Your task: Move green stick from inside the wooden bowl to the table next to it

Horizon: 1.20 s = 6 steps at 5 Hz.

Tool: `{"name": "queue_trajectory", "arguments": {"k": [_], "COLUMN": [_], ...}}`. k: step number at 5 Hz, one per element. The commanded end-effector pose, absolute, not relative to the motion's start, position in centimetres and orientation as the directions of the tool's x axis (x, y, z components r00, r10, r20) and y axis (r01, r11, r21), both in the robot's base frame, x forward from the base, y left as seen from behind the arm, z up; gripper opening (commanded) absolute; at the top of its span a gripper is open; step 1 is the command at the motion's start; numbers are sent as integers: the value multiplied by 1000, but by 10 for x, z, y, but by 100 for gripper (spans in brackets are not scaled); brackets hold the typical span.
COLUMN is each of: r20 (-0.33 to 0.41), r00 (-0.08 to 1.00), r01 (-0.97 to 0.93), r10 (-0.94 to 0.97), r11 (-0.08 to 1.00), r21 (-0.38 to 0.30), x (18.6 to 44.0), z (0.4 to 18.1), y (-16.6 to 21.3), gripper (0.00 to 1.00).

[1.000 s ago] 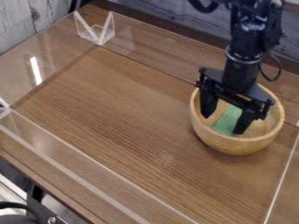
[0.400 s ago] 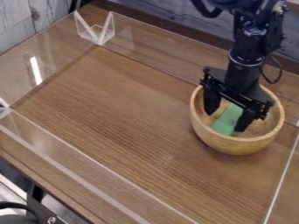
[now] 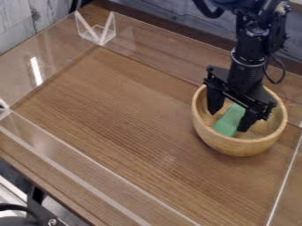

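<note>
I hang straight down into the wooden bowl [image 3: 239, 134], which sits near the right edge of the table [image 3: 118, 115], close to the clear acrylic wall [image 3: 287, 181] on that side. My gripper [image 3: 238, 116] has its jaws spread wide apart, one finger on each side of the green stick [image 3: 231, 122], so that the stick lies in the gap between them; nothing is clamped yet. The stick rests inside the bowl's hollow, tilted against the curved inner slope, not flat, and its upper part is hidden behind my fingers, so I cannot tell whether either pad touches it. I take it that I straddle it this way because the flat block offers its narrow sides as the only good faces to pinch, and the bowl's thick rim leaves little room for any other approach. My judgement is that the closing step comes next, then a lift clear of the rim. The bare wood toward the table's middle, beside the bowl, looks the natural place to set the stick down, since the right side is crowded by the wall.
</note>
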<state>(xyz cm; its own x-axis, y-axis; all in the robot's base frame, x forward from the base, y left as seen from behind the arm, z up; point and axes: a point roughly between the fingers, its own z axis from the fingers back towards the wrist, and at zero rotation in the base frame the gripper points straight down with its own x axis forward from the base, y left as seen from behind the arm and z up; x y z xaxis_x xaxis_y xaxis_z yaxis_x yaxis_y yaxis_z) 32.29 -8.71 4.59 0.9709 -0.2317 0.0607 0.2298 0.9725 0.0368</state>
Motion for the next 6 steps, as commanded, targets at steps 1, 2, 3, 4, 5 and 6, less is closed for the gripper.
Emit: {"name": "queue_trajectory", "arguments": {"k": [1, 2, 3, 4, 5, 6], "r20": [141, 152, 161, 166, 172, 176], "r00": [961, 958, 956, 955, 954, 953], "r01": [235, 239, 241, 241, 240, 240], "r10": [-239, -243, -246, -246, -245, -246], "r11": [971, 970, 969, 969, 969, 969], "r21": [40, 45, 50, 50, 52, 53], "x": [328, 329, 329, 329, 330, 330], "z": [69, 71, 72, 71, 69, 69], "y": [-87, -86, -86, -86, -86, -87], "gripper": [100, 100, 100, 100, 100, 100]}}
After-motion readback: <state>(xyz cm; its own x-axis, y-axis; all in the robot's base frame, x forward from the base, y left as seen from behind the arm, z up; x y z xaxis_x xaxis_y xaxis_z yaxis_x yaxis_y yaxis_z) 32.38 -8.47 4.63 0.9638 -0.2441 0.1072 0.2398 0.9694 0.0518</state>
